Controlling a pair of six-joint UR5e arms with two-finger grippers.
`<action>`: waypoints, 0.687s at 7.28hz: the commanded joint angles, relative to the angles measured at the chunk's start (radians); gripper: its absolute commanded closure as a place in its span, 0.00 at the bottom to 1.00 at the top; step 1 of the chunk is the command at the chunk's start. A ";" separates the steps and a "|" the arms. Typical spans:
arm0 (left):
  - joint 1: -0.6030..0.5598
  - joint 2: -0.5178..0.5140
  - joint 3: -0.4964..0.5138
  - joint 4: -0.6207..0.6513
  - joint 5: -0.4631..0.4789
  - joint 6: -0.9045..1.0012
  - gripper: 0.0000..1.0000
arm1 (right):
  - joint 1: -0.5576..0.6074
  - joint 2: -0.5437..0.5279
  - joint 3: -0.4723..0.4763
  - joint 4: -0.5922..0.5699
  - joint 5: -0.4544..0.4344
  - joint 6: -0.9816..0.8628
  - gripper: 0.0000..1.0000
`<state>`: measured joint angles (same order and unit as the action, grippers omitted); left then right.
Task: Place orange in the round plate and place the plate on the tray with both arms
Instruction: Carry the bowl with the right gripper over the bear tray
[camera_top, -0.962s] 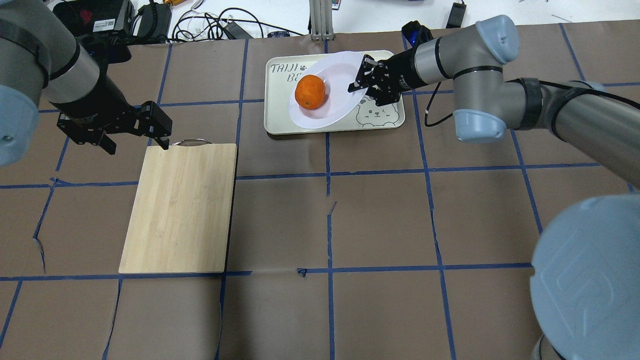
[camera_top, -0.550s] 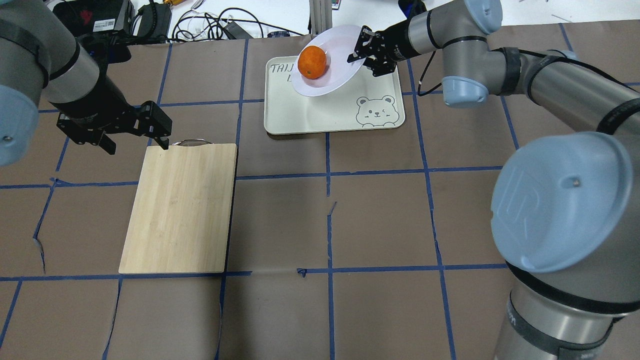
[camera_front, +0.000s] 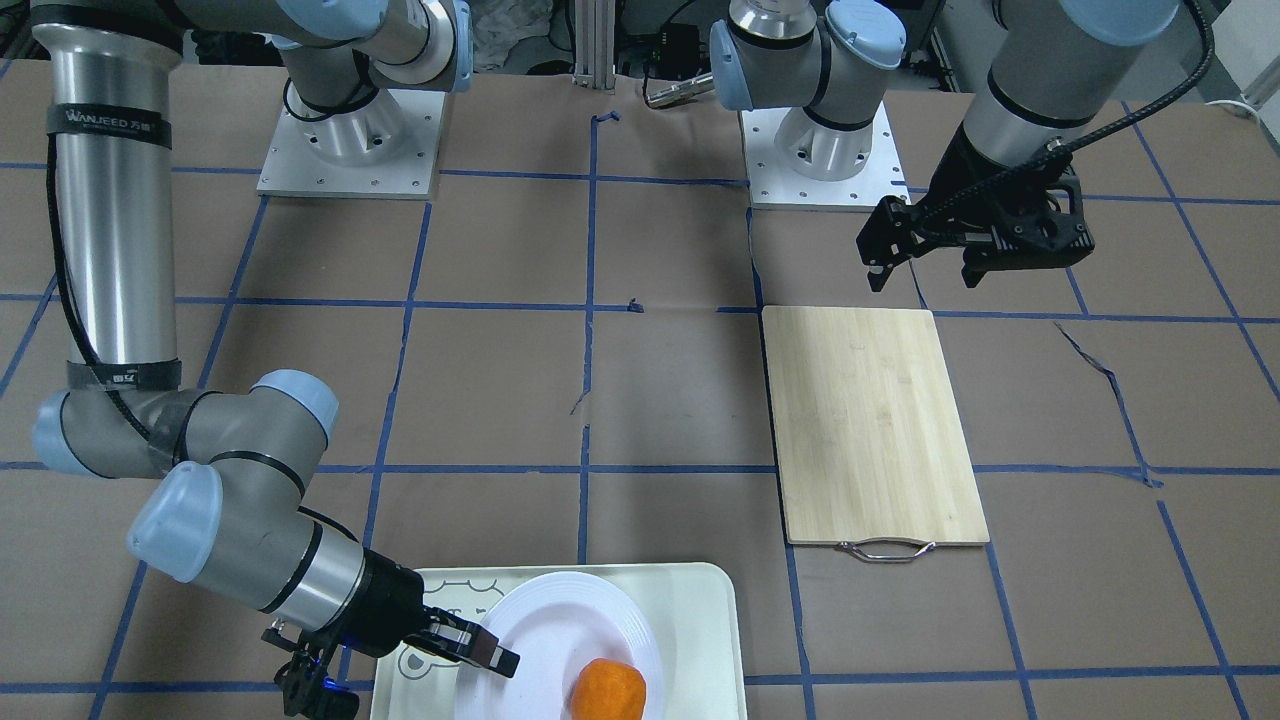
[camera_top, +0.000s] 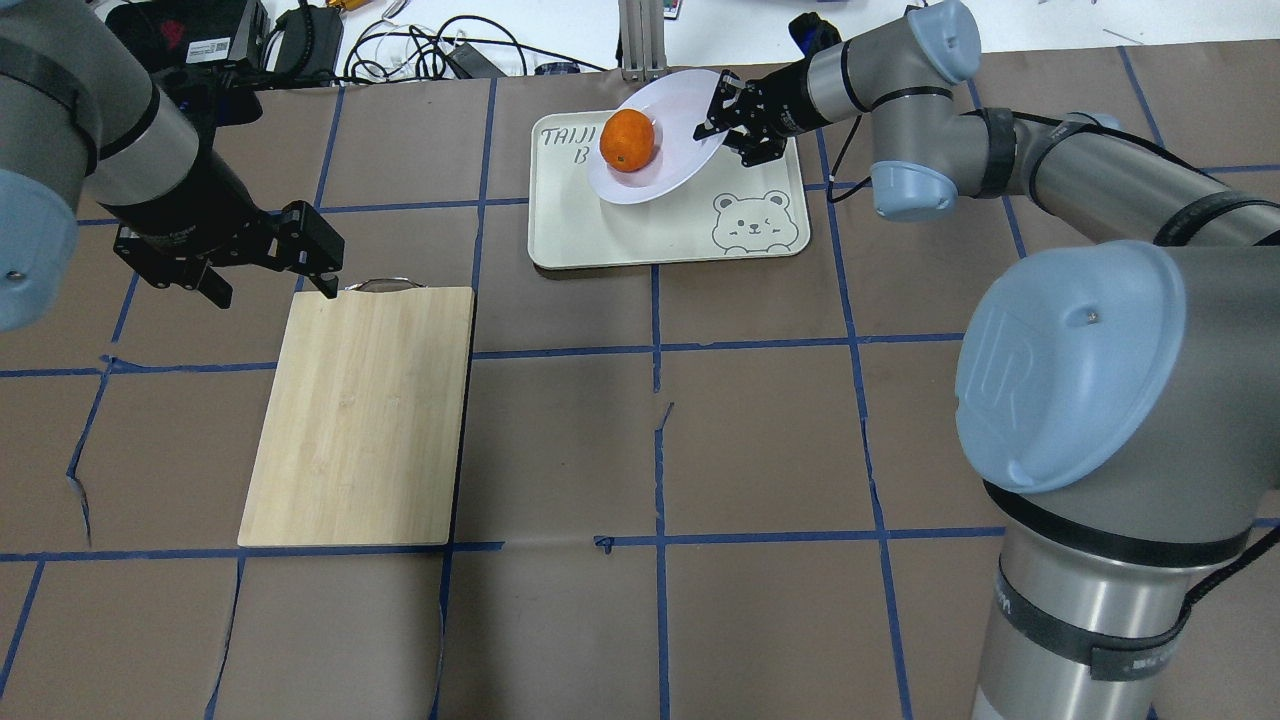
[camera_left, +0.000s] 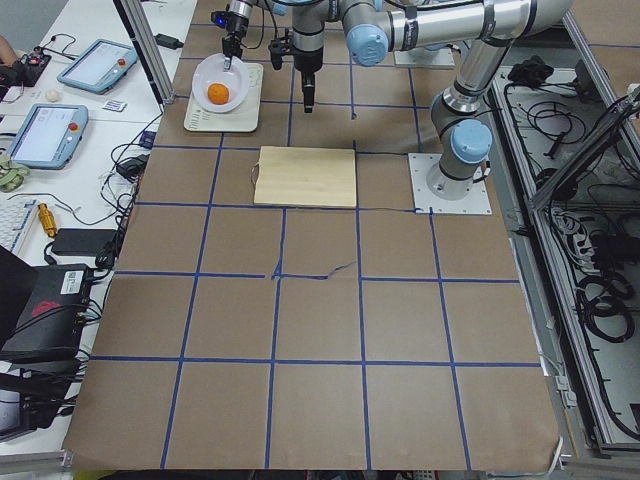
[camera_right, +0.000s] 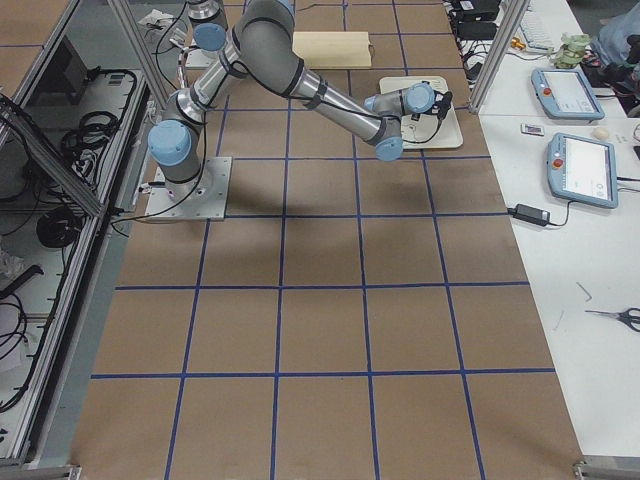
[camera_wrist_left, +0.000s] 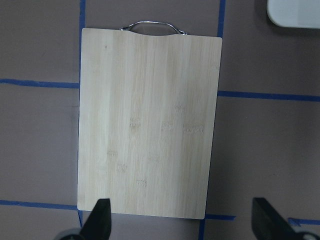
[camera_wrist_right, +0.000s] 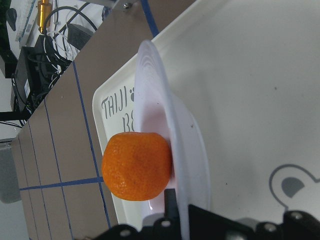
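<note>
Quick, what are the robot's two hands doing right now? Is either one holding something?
Left gripper: open, holding nothing.
Right gripper: shut on the rim of the round plate.

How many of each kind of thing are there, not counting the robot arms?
small round bright-orange fruit: 1
glossy white round plate: 1
pale cream-green rectangular tray: 1
wooden cutting board with metal handle: 1
Total: 4
</note>
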<state>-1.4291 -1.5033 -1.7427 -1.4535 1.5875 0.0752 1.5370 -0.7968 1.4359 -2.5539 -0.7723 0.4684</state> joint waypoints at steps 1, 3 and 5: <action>-0.001 0.000 0.000 -0.001 0.000 0.000 0.00 | 0.000 -0.022 0.066 0.000 -0.018 0.003 0.36; -0.001 0.000 0.000 -0.002 0.002 0.000 0.00 | -0.002 -0.067 0.060 0.000 -0.161 -0.005 0.00; 0.002 0.002 0.002 -0.005 0.002 0.000 0.00 | 0.000 -0.161 0.043 0.083 -0.342 -0.101 0.00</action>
<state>-1.4277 -1.5023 -1.7416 -1.4570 1.5890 0.0752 1.5358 -0.8959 1.4882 -2.5322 -1.0121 0.4330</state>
